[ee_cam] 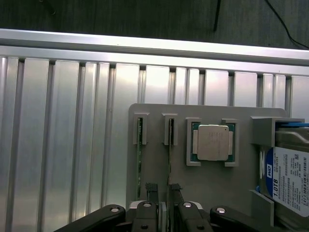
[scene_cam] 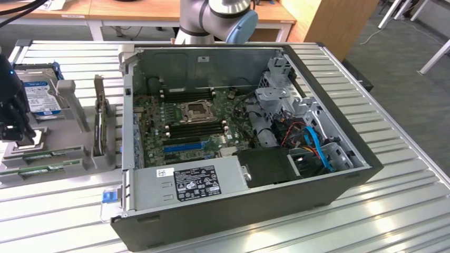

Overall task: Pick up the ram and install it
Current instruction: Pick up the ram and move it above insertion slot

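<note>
- At the exterior view's far left, the hand point(scene_cam: 14, 129) is hanging over the grey holder point(ee_cam: 154, 113) on the slatted bench point(scene_cam: 393, 211). It is sitting well apart from the open computer case point(scene_cam: 295, 195) on the exterior view's right.
- Its two fingers point(ee_cam: 152, 192) are standing a little spread, with a narrow gap showing between them and nothing pinched in it.
- The ram point(ee_cam: 170, 150) is sitting on edge in a slot of the holder, just past the fingertips. Its near end is reaching right up to them, though I cannot tell whether it is touching one.
- The ram's long axis is running straight away from the hand toward the far edge of the bench. The fingers are therefore lining up on either side of the thin board, not across its length.
- By my judgement, the board is lying slightly toward one finger rather than sitting centred in the gap.
- A second stick point(ee_cam: 140, 159) is lying parallel, just beside the ram, on the side away from the processor point(ee_cam: 212, 142).
- Beyond the processor, a hard drive point(ee_cam: 289, 179) is resting at the holder's end.
</note>
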Robot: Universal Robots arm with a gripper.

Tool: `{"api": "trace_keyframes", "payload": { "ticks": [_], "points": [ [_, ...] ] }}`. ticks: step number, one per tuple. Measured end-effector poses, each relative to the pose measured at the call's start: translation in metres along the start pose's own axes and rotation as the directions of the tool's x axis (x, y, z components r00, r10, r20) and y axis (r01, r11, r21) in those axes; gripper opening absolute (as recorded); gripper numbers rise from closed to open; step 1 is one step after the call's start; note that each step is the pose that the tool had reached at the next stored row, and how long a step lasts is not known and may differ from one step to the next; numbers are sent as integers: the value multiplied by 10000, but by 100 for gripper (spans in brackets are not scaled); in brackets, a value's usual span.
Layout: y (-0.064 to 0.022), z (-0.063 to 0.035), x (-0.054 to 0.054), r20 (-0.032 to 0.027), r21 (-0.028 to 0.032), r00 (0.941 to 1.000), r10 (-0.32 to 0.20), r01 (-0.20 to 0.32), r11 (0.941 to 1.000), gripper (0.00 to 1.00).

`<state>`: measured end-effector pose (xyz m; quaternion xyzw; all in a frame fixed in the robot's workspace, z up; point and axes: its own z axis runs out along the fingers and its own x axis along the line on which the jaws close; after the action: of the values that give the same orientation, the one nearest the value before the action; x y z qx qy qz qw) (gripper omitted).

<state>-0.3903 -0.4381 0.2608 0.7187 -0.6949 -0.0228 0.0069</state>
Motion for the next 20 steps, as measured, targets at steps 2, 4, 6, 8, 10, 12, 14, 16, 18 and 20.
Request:
{"api": "trace_keyframes", "payload": {
  "ticks": [2,4,6,8,10,12,14,16,18,20],
  "points": [
    [0,0,13,1,0,10000,0,0,10000,24],
    [1,0,25,1,1,10000,0,0,10000,24],
    [1,-1,37,0,0,10000,0,0,10000,24],
    [2,-1,49,0,0,10000,0,0,10000,24],
    [2,-1,61,1,1,10000,1,-1,10000,24],
    [3,-2,74,0,0,10000,0,0,10000,24],
    [3,-2,85,0,0,10000,0,0,10000,24],
    [3,-2,96,1,0,10000,-1,1,10000,24],
    [4,-2,103,0,0,10000,1,-1,10000,24],
    [4,-3,111,0,0,10000,0,0,10000,24]
  ]
}}
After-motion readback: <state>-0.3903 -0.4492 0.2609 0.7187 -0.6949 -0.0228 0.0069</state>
